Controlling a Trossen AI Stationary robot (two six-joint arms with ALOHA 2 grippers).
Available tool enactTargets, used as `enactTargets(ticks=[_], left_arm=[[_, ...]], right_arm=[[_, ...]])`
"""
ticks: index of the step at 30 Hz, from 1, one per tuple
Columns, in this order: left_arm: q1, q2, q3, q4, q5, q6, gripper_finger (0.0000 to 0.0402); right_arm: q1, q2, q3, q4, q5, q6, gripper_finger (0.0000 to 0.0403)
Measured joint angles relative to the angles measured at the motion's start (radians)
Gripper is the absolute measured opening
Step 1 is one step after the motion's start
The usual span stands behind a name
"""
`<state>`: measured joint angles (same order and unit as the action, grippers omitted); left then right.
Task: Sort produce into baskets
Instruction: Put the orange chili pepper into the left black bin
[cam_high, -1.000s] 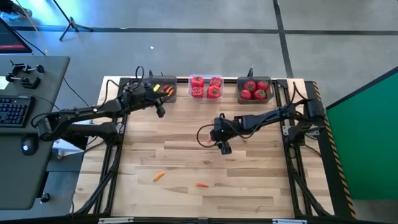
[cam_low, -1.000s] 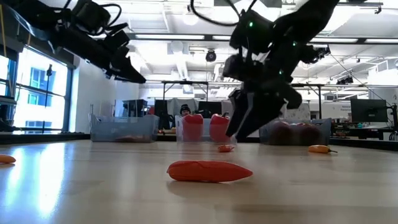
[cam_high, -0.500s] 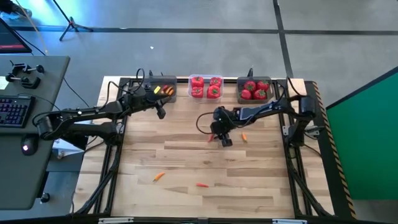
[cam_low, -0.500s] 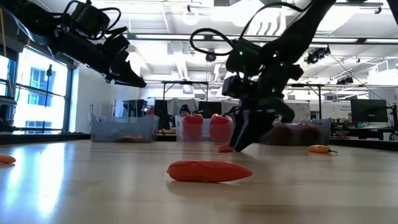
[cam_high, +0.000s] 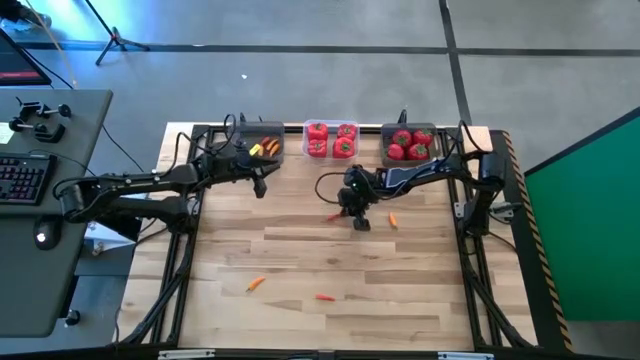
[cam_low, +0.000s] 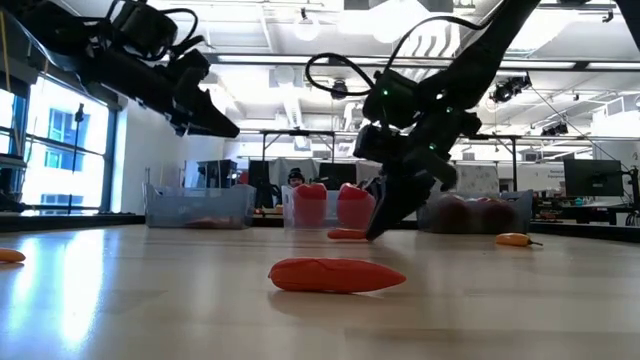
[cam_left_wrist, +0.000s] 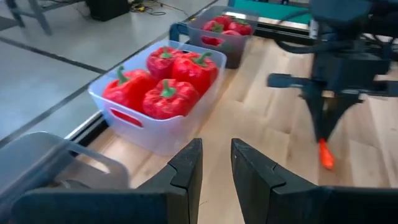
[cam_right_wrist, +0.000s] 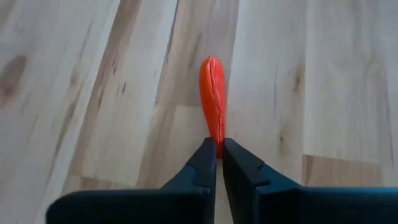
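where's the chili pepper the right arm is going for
In the high view the chili pepper lies mid-table in front of the clear pepper basket, its thin end pinched by the right gripper.

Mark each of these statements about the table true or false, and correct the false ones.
1. The right hand is shut on the thin end of a red chili pepper. True.
2. The clear plastic bin holds round tomatoes. False: it holds red bell peppers with green stems.
3. The left hand holds a pepper. False: nothing shows between its fingers, and it hovers near the dark grey bin with chili peppers.
4. Two more chili peppers lie loose on the wooden table toward its front edge. True.
5. All three bins stand along the table's far edge. True.
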<state>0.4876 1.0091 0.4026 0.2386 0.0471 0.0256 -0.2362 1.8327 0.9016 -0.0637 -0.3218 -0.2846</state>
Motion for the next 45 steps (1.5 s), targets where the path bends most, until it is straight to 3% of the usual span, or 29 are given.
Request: enactTargets(ticks=[6,13,17,22,29,45], left_arm=[[-0.063,0.058,0.0,0.004,0.0,-0.029,0.0077],[-0.14,0.233,0.0,0.147,0.046,-0.032,0.013],[-0.17,0.33,0.007,0.274,0.051,0.017,0.0164],[-0.199,0.422,0.078,0.29,0.048,0.063,0.0183],[-0.233,0.512,0.173,0.284,0.037,0.065,0.0165],[-0.238,0.511,0.183,0.209,0.037,0.1,0.0079]], right_arm=[[-0.023,0.002,-0.001,0.189,-0.021,0.086,0.0002],[-0.053,0.001,-0.001,0.47,-0.01,0.13,0.0002],[-0.074,0.001,0.0,0.51,-0.009,0.136,0.0001],[-0.08,0.001,0.0,0.511,-0.009,0.111,0.0001],[-0.08,0.0,0.0,0.508,-0.01,0.086,0.0001],[-0.085,0.0,0.0,0.5,0.0,0.071,0.0]])
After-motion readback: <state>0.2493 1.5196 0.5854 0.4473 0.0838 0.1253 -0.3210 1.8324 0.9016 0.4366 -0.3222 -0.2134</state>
